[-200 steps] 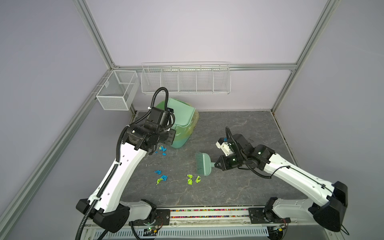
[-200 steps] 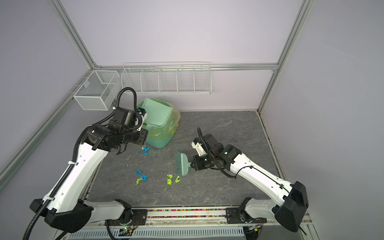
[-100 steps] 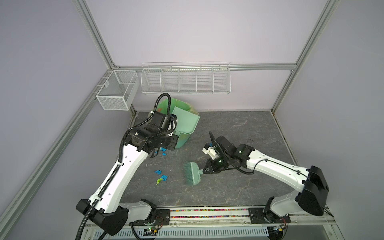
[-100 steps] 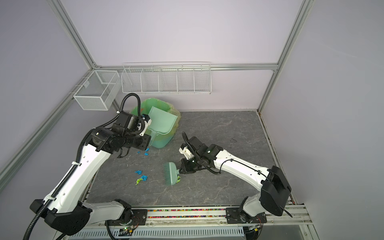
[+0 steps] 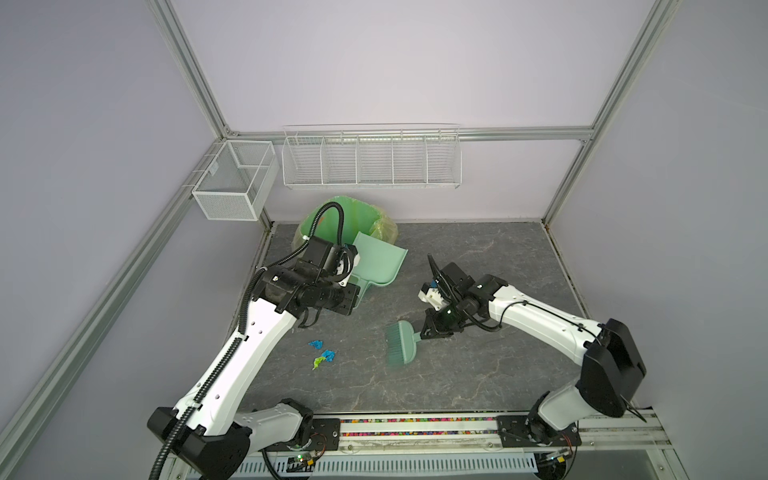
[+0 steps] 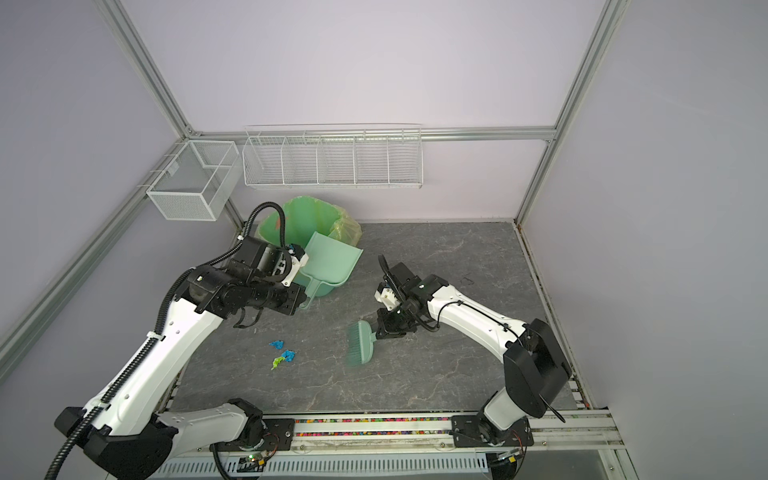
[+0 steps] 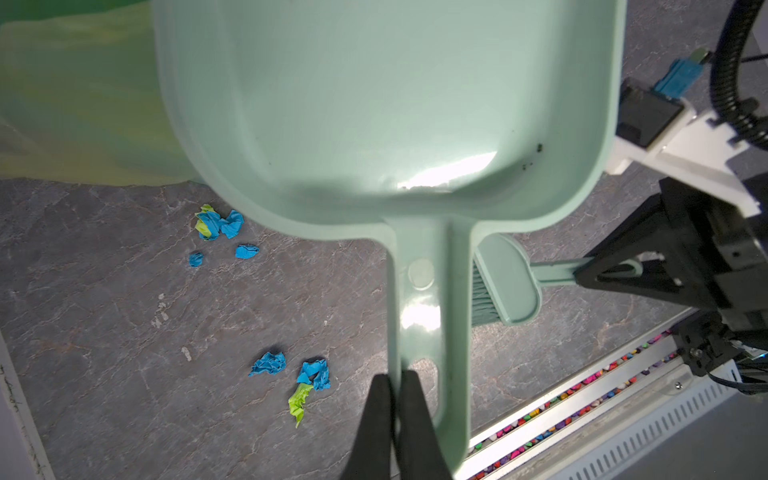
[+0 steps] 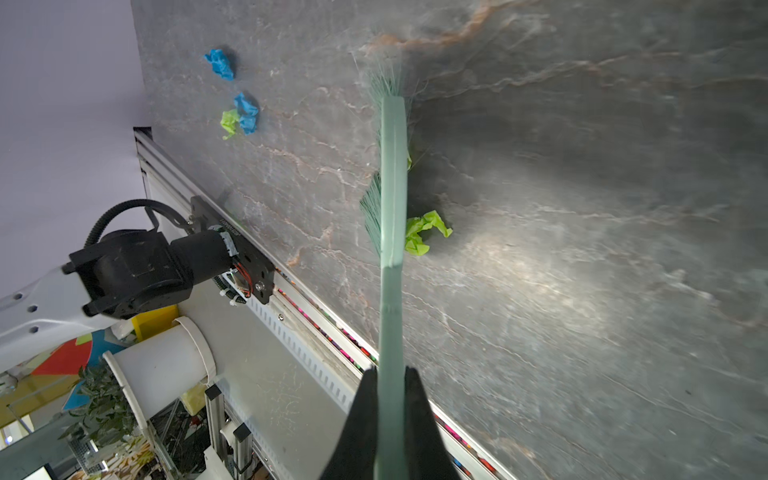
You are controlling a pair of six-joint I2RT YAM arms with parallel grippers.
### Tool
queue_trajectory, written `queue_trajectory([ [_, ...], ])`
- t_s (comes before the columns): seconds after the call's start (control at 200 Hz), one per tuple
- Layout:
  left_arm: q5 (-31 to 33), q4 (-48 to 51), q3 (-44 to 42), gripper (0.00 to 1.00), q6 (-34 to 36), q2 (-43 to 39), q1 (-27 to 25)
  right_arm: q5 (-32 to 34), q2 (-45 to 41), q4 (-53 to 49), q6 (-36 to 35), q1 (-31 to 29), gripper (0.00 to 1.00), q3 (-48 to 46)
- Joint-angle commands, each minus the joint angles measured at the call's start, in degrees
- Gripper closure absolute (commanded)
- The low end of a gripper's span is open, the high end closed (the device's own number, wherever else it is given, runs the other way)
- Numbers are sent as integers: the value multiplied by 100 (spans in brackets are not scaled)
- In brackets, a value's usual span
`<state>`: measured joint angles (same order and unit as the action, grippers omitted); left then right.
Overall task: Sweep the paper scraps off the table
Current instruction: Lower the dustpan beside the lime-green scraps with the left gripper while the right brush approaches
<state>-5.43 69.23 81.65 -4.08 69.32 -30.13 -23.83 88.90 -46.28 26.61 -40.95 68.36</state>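
Scraps (image 5: 322,353): small crumpled wads, bright blue and lime, tiny next to the dustpan (image 7: 374,104). Judgement: near weightless, soft, springy. Pinching them is pointless; push them with bristles and expect some to skitter. Left gripper (image 7: 394,380) is clenched on the edge of the dustpan handle, with the pan apparently lifted beside the green bin (image 5: 332,216). One cluster (image 7: 218,224) lies on the table (image 5: 457,374) close to the bin, another at middle-left. To their right the brush (image 5: 401,343) has its bristles down at the table, a lime wad (image 8: 424,232) just beside its head. Right gripper (image 8: 392,374) is clamped on the brush handle.
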Motion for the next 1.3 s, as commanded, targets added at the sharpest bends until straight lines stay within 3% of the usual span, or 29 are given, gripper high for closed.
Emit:
queue_trajectory([
  [0.0, -201, 63, -33, 100, -94, -222, -26, 419, -284, -811, -538, 292, 93, -65],
  [0.27, -366, -123, -896, 100, -152, -293, -263, 347, -765, -1318, -1007, 1165, 93, 9],
  [0.4, -529, -267, -1214, 100, -264, -388, -334, -151, -1061, -1155, -944, 1460, 93, 153],
  [0.62, -448, -148, -1390, 100, -363, -360, -692, -196, -1300, -1171, -787, 1702, 93, 413],
  [0.915, -1020, -201, -1734, 100, -1015, -191, -1202, 829, -1530, -1756, -911, 1849, 93, 542],
  [1.295, -407, -255, -2463, 100, -2152, -434, -2250, 1695, -1504, -2162, -1043, 1889, 93, 698],
])
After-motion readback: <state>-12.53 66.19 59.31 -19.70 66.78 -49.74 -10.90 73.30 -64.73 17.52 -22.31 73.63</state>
